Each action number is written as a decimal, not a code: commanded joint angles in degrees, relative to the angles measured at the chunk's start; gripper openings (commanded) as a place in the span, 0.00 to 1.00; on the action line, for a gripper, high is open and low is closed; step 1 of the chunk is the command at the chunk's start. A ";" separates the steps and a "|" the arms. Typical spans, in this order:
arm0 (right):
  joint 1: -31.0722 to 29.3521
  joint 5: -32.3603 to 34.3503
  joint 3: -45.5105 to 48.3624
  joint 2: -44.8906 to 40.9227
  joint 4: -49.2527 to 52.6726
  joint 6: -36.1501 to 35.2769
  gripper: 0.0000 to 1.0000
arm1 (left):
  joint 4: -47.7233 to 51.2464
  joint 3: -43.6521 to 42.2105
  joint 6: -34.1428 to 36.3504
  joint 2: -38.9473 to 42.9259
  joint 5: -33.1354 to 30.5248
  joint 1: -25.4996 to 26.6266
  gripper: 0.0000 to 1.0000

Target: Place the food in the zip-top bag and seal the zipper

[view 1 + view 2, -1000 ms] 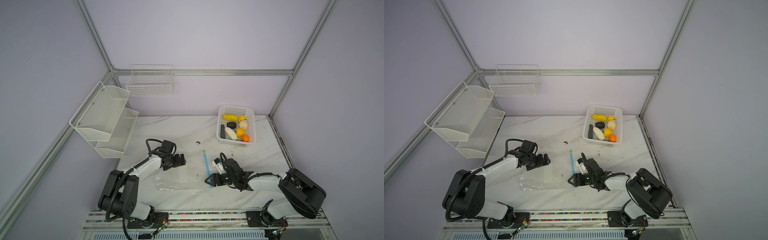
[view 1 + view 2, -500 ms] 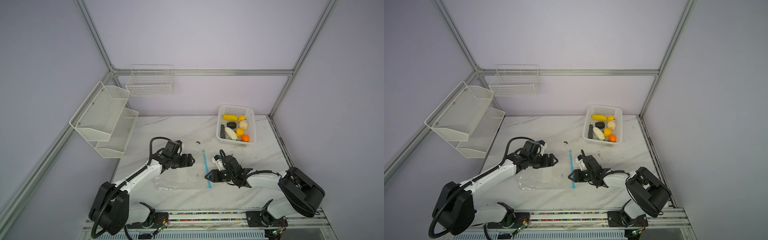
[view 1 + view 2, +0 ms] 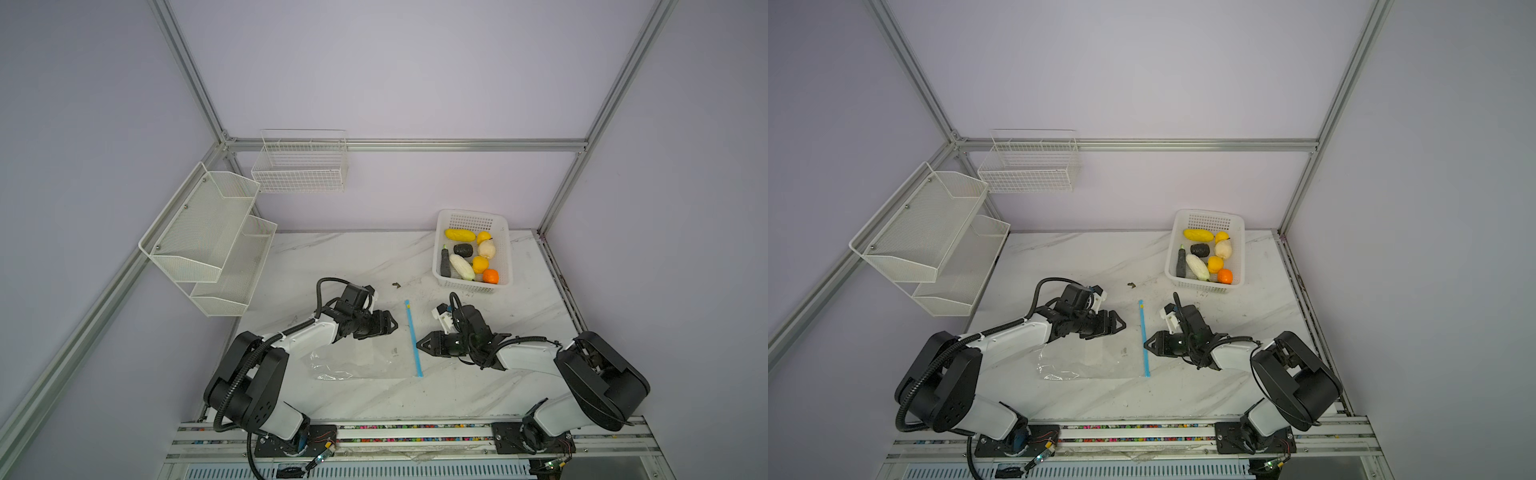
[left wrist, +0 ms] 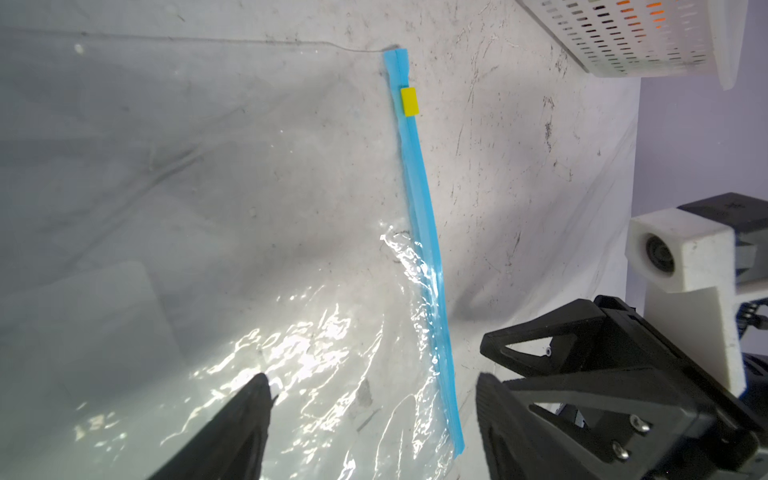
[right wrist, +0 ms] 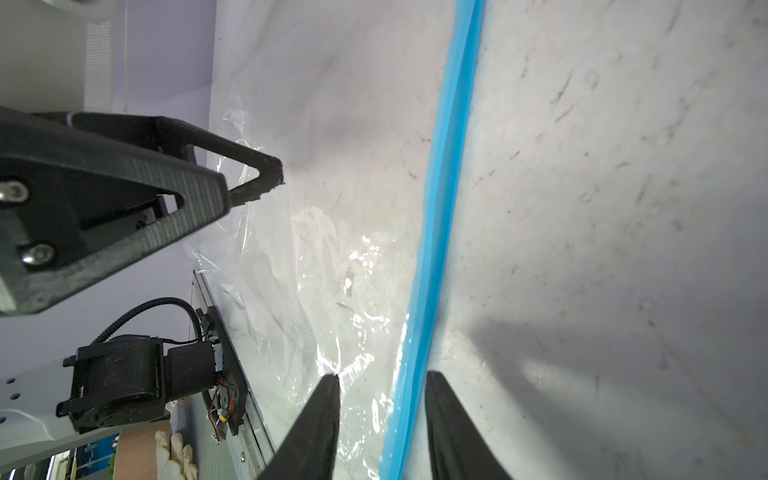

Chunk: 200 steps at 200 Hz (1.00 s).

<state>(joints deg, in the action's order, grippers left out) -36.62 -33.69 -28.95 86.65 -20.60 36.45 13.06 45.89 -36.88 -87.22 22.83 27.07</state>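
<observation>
Clear bag (image 3: 357,357) lies flat and empty on the surface (image 3: 374,257), food (image 3: 461,266) in the basket (image 3: 471,215); right gripper (image 5: 382,375) half-open astride the zipper (image 5: 440,199), left gripper (image 3: 392,326) wide open over the bag, both empty: pinching both layers would hold it shut.

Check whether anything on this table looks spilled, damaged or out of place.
Nothing is spilled or damaged. Only a small dark scrap lies loose on the white marble tabletop, beyond the far end of the light-blue zipper strip on the clear plastic bag.
</observation>
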 commanded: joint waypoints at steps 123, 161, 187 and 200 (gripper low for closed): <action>0.32 -4.08 1.04 5.52 -6.07 1.08 0.32 | -6.83 -5.49 -1.61 -6.32 2.93 0.04 0.64; 0.33 -4.63 0.20 5.64 -6.05 1.35 0.30 | -7.45 -6.91 -2.03 -5.88 2.77 0.08 0.64; 0.30 -5.04 -0.57 5.66 -5.51 1.37 0.28 | -7.95 -7.46 -2.38 -5.78 2.92 0.10 0.64; 0.23 -5.33 -0.89 5.46 -5.80 1.61 0.27 | -8.27 -7.90 -2.49 -5.60 2.95 0.04 0.64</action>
<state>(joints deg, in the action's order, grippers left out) -36.51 -37.67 -28.49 91.96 -25.04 37.04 2.20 41.54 -38.44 -92.60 26.55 27.07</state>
